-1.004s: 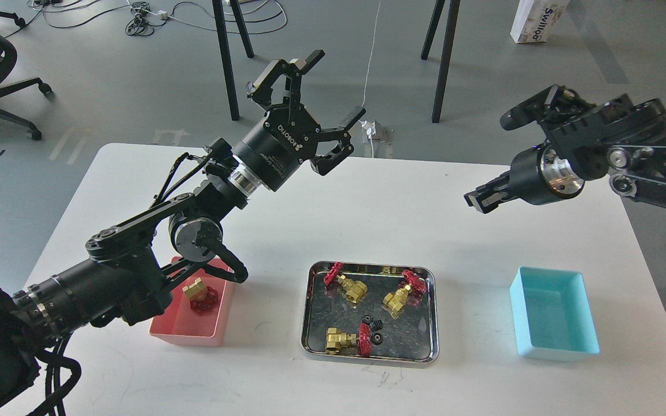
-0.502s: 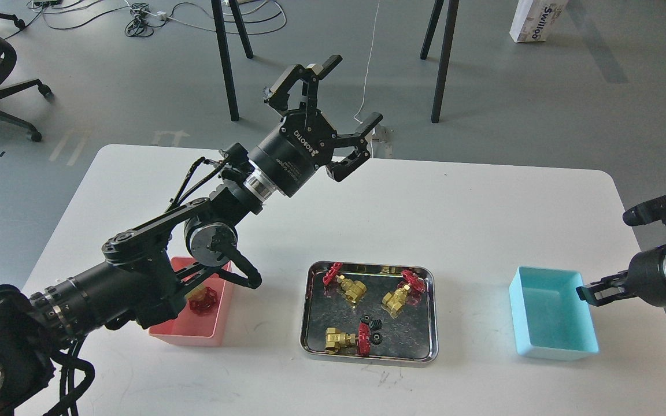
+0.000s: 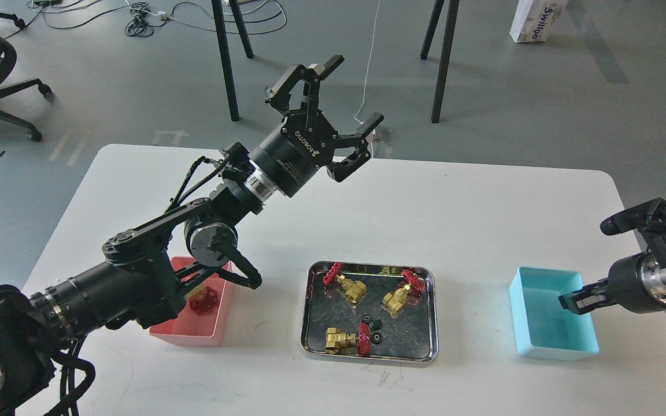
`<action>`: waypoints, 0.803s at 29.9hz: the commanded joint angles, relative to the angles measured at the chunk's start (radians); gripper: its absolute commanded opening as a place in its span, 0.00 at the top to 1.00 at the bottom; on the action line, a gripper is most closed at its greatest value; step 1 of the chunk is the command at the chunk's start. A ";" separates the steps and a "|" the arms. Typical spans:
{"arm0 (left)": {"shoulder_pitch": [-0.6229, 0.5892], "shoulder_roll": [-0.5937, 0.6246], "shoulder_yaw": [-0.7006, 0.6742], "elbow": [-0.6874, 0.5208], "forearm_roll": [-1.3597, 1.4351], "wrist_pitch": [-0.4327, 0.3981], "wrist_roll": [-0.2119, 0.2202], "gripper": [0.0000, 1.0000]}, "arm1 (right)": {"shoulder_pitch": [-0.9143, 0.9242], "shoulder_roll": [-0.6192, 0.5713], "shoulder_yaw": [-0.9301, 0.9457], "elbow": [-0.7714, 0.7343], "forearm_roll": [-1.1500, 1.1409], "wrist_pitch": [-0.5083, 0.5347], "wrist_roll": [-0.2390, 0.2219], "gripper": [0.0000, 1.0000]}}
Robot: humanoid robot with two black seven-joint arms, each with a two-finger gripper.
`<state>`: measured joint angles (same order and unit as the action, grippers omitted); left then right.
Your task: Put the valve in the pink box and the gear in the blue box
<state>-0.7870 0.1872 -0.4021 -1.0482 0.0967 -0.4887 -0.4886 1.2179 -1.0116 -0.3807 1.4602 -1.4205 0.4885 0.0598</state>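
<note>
Three brass valves with red handwheels (image 3: 351, 287) (image 3: 400, 297) (image 3: 344, 340) lie in the steel tray (image 3: 367, 357). Black gears (image 3: 375, 326) lie in it beside the front valve. A fourth valve (image 3: 203, 300) sits in the pink box (image 3: 185, 334), partly hidden by my left arm. My left gripper (image 3: 355, 91) is open and empty, raised high over the table's far edge. My right gripper (image 3: 569, 301) hangs low over the right side of the blue box (image 3: 550, 348). Its fingers are close together, and I cannot tell whether they hold anything.
The white table (image 3: 472, 219) holds the pink box at left, the tray in the middle and the blue box at right. My left arm crosses above the pink box. Chair and table legs (image 3: 446, 58) and cables stand on the floor beyond.
My right gripper swung from high over the table's right back down to the blue box, then moved slightly left over its right side. My left gripper moved a little rightward, then held still.
</note>
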 commanded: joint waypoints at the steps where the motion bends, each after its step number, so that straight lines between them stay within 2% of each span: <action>1: 0.000 0.000 0.000 0.000 0.000 0.000 0.000 0.01 | -0.008 0.001 0.000 -0.001 0.000 0.000 0.000 0.80; 20: 0.000 -0.002 0.000 0.011 0.000 0.000 0.000 0.01 | -0.021 0.001 0.008 -0.001 0.002 0.000 0.000 0.61; 24: 0.000 0.001 0.000 0.011 0.000 0.000 0.000 0.01 | -0.020 -0.001 0.072 -0.009 0.023 0.000 0.006 0.56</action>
<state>-0.7862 0.1861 -0.4019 -1.0369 0.0970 -0.4887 -0.4887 1.1967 -1.0109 -0.3595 1.4575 -1.4140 0.4887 0.0598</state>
